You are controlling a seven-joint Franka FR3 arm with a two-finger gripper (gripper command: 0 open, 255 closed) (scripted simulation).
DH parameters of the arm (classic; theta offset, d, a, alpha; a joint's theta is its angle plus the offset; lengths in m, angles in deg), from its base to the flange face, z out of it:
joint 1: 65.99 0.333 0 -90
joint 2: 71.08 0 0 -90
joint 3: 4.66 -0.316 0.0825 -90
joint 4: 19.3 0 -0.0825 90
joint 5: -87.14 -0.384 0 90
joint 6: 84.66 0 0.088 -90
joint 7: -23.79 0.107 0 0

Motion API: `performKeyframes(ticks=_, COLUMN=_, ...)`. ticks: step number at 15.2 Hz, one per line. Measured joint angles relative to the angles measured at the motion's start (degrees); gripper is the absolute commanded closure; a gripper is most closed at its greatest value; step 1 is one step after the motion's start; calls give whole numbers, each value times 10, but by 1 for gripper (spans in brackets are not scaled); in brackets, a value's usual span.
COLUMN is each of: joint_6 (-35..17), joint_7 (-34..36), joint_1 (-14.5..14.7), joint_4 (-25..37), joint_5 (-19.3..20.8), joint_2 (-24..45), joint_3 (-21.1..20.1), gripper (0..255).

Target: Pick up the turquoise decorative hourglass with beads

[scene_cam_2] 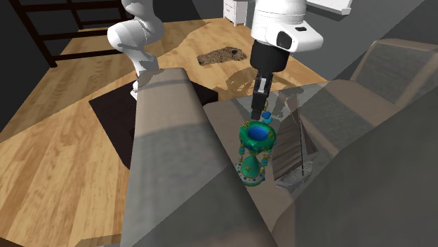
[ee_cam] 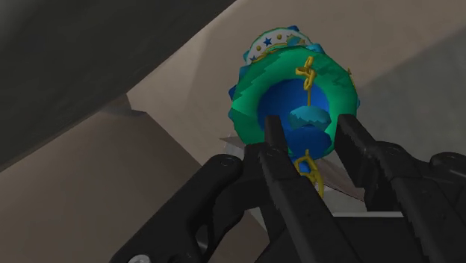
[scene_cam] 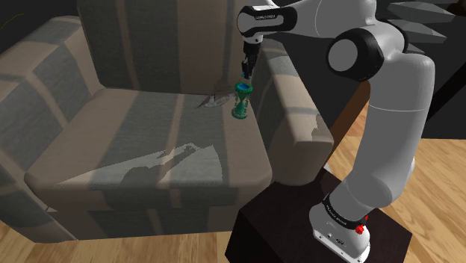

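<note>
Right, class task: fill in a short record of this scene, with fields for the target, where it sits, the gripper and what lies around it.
target: turquoise-green hourglass with a blue top and a gold chain
location: on the armchair seat, close to the armrest on the stand's side
pose: roughly upright
gripper: directly above the hourglass, fingers apart on either side of its top knob, no clear clasp
neighbour: grey flat object beside the hourglass
floor: wood planks
</note>
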Motion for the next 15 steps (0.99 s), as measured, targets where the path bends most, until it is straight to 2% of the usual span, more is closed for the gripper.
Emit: performKeyframes(ticks=15, joint_6=112, joint_7=-7, joint_1=-4, joint_4=121, joint_5=-2, joint_2=9, joint_3=1, gripper=255)
